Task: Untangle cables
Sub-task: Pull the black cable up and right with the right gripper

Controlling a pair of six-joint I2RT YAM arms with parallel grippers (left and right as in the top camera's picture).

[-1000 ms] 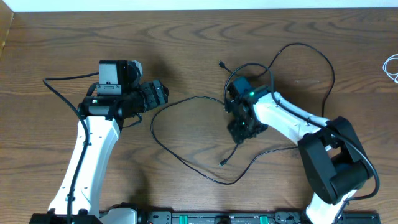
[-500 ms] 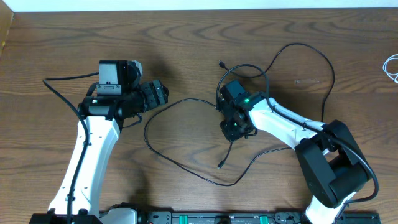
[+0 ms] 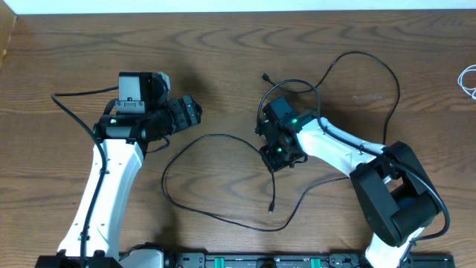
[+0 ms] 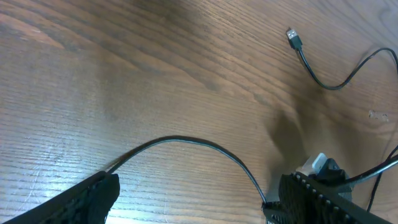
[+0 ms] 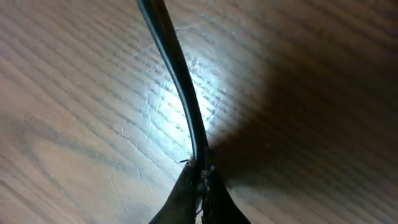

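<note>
Right tool (image 5: 200,177) clenched black cable (image 5: 177,74); left tool (image 4: 196,193) hung released. Step wanted a slow pull, firm pinch, loop not snagging.

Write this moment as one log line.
right tool: shut on black cable | left tool: open, empty | white cable: apart, far right

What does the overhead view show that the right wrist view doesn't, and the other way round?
Only overhead: the whole loop of the black cable, the white cable near the right edge of the table, and the open left gripper. Only right wrist: a close look at the right gripper pinched shut on the black cable. Both: the black cable lying on the wooden table.
</note>
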